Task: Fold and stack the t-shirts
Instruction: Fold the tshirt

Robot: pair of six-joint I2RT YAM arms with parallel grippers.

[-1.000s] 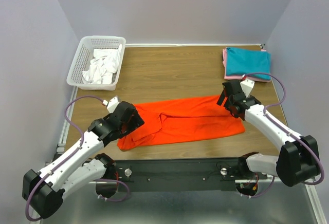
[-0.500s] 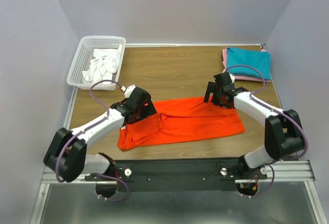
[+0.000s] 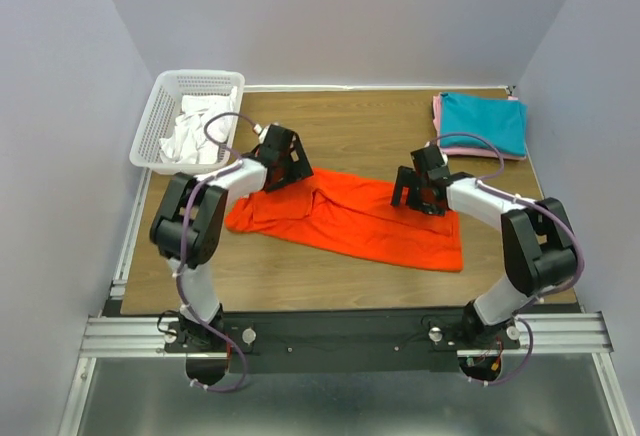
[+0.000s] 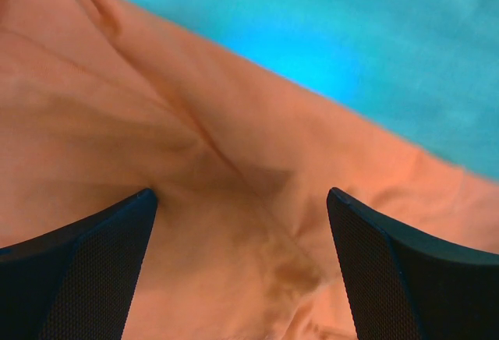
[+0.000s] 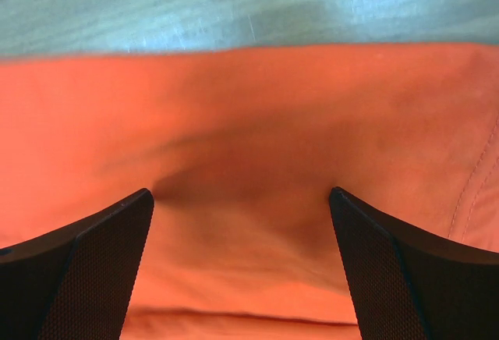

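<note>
The orange-red t-shirt (image 3: 350,218) lies flat and slanted across the middle of the table, its left end farther back. My left gripper (image 3: 284,168) is at its far left edge. In the left wrist view the gripper (image 4: 240,193) is open, with its fingers (image 4: 93,262) wide apart over wrinkled orange cloth (image 4: 195,137). My right gripper (image 3: 416,192) is at the shirt's far right edge. It is also open (image 5: 241,192), low over smooth orange cloth (image 5: 249,122). A folded teal t-shirt (image 3: 484,122) lies on a pink one (image 3: 437,114) at the back right. White t-shirts (image 3: 196,131) fill the basket.
The white mesh basket (image 3: 200,77) stands at the back left corner. The teal and pink stack sits close to the table's right edge. Grey walls enclose the table on three sides. Bare wood (image 3: 350,126) shows between the basket and the stack.
Both grippers have come down at the shirt's far edge, the left one moving farther back. The shirt has shifted: its left end now lies farther back, and it rests slanted instead of level.
</note>
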